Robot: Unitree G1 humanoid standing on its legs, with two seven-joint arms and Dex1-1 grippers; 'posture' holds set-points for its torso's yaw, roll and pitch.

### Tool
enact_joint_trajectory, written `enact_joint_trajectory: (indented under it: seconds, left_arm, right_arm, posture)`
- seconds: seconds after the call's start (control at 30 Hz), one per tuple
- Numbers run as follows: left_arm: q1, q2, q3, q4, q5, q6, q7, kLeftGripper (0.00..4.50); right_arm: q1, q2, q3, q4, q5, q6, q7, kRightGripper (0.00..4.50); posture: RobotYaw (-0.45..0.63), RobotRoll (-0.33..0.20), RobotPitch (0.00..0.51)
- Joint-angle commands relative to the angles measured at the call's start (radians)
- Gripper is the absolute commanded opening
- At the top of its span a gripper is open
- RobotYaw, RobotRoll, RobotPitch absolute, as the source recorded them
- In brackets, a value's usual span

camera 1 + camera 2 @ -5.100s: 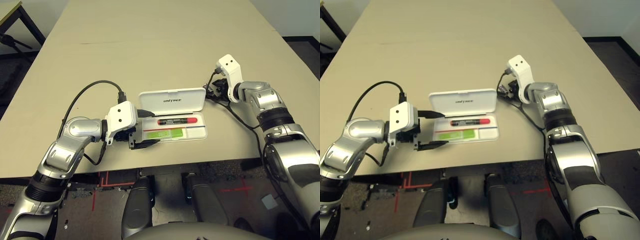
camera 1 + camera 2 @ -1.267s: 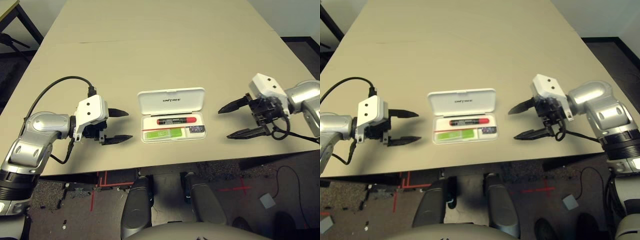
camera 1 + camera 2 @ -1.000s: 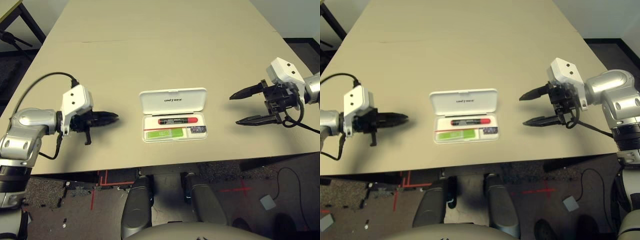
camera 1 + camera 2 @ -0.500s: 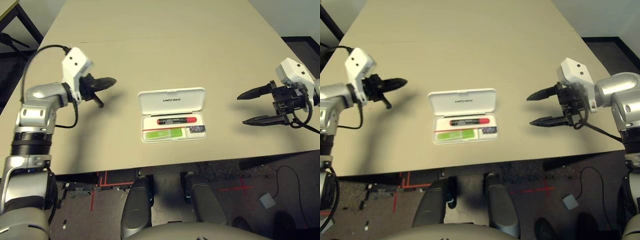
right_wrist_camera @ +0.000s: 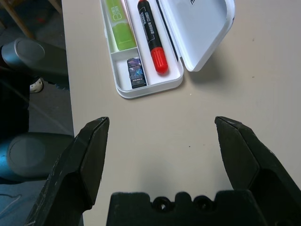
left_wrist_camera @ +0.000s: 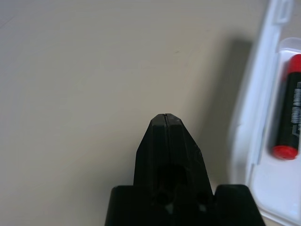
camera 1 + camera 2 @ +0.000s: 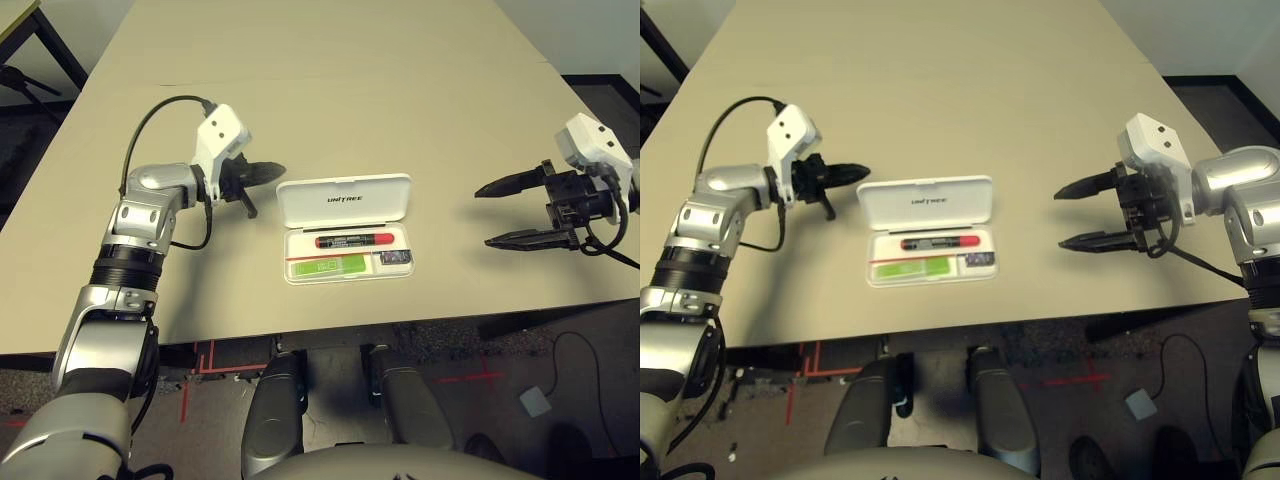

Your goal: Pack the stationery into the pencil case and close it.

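pencil case [image 7: 345,228] mid-table, open, stationery inside | left gripper [image 7: 268,172] pinched shut beside lid [image 7: 344,200] | right gripper [image 7: 505,212] spread wide, well apart | heads up: you nudge the lid sideways, whole case probably skids

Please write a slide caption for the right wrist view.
Open right tool above table, facing open pencil case holding three items.
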Motion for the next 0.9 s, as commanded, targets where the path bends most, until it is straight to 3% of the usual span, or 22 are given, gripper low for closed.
enact_joint_trajectory:
  seconds: [0.03,0.5,0.9]
  left_arm:
    - [0.027,0.001,-0.022,-0.08,-0.016,0.043,-0.036,0.03]
    - [0.111,0.017,-0.074,-0.387,-0.074,0.219,-0.091,0.03]
    - [0.182,0.023,-0.172,-0.506,-0.068,0.239,-0.119,0.03]
  right_arm:
    - [0.01,0.005,-0.03,-0.019,0.007,0.009,0.002,4.5]
    - [-0.013,0.039,-0.013,0.0,-0.006,0.006,0.006,4.5]
    - [0.014,0.027,-0.014,-0.037,0.027,0.016,0.006,4.5]
  posture:
    - [-0.07,0.0,0.174]
    - [-0.04,0.0,0.173]
    - [-0.05,0.0,0.17]
